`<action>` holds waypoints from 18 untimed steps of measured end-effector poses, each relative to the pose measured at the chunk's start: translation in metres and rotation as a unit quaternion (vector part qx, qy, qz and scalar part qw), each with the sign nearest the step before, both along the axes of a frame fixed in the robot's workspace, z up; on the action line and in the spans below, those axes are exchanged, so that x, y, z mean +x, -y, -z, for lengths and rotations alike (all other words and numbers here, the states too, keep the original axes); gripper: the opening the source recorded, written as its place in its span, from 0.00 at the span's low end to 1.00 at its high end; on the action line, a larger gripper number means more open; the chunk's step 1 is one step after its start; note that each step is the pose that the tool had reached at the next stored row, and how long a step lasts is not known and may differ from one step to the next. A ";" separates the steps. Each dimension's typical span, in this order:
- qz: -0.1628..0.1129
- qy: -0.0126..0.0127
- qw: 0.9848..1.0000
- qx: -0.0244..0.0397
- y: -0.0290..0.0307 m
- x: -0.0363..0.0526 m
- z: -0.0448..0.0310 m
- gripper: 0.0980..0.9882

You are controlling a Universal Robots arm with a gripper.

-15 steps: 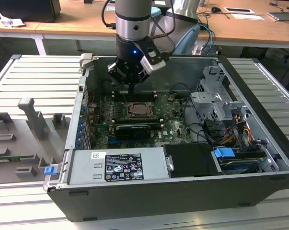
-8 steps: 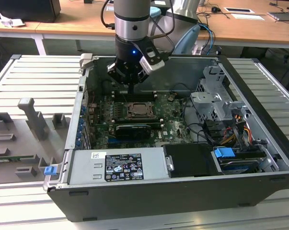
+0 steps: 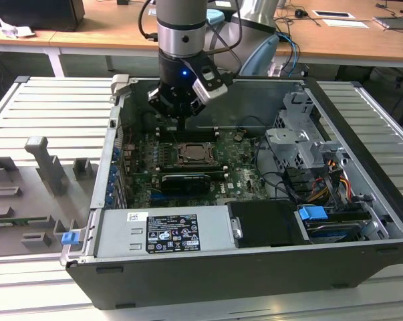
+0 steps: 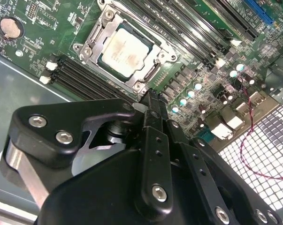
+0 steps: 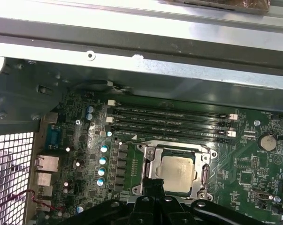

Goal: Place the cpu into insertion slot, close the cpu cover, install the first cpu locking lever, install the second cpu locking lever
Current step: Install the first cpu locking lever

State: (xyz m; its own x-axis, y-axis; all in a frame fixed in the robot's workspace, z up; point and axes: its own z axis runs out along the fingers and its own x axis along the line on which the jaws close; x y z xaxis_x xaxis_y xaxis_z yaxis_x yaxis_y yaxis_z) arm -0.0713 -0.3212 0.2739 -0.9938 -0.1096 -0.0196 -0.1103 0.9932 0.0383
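The cpu [image 5: 177, 173], a dull silvery-beige square, lies flat in the motherboard socket [image 4: 125, 49] inside the open computer case. The cpu cover [image 5: 151, 165], a thin silvery frame, lies down around it, and its open centre shows the chip top. In the exterior view the socket and cpu [image 3: 196, 155] sit in the middle of the green board. My gripper [image 3: 182, 124] hangs above the board, just behind the socket. In both wrist views its black fingers are pressed together with nothing between them, the gripper [image 4: 150, 95] close to the socket's edge.
Black memory slots [image 5: 172, 123] run beside the socket. A long black card [image 3: 185, 180] lies in front of it. A drive cage [image 3: 301, 144] and cables fill the case on the exterior view's right. The case walls [image 3: 114, 134] surround the board.
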 end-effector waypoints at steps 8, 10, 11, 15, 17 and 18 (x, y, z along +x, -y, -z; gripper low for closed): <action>0.000 0.002 1.000 0.000 0.0000 -0.0043 0.0008 0.01; 0.000 0.003 1.000 0.000 0.0000 -0.0057 0.0010 0.01; 0.000 0.004 1.000 0.000 0.0000 -0.0063 0.0010 0.01; 0.000 0.005 1.000 0.000 0.0000 -0.0090 0.0012 0.01; 0.000 0.005 1.000 0.000 0.0000 -0.0106 0.0012 0.01; 0.000 0.006 1.000 0.000 0.0000 -0.0114 0.0013 0.01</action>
